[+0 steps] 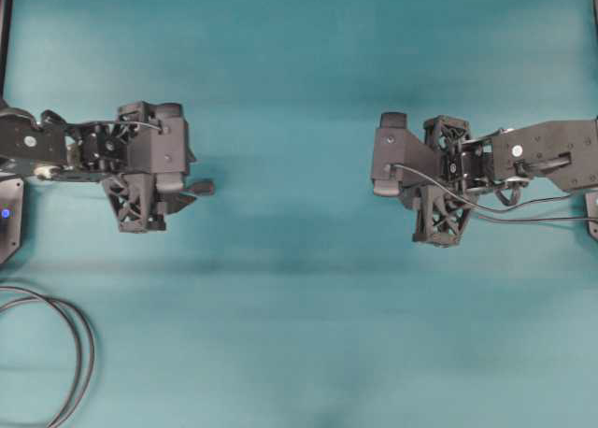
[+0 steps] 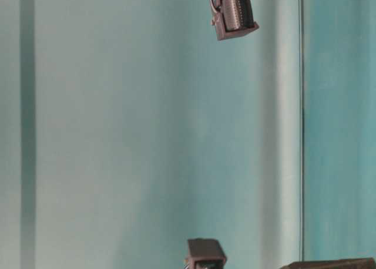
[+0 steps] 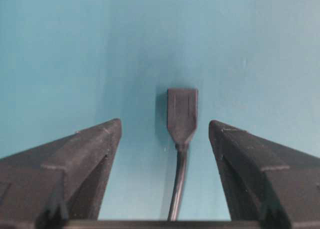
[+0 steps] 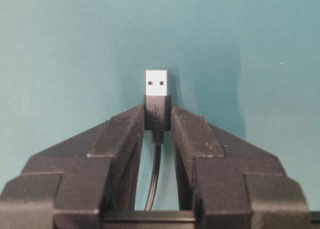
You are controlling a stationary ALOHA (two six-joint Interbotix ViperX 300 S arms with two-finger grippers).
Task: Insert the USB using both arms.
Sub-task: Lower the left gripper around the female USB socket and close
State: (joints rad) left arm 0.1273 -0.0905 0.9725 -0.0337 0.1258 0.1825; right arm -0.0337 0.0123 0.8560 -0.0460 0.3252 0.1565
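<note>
USB (image 4: 157, 91) pinched in right claw (image 4: 158, 120), black socket end (image 3: 182, 114) between wide-spread left claw (image 3: 165, 134) fingers, looped cable (image 1: 65, 353) aside

Even, diffuse light falls on the matte teal tabletop (image 1: 299, 92), throwing soft dark shadow bands beneath both arms. Wrist views are bright, slightly soft near the lens; the table-level view looks hazy, without glare.
</note>
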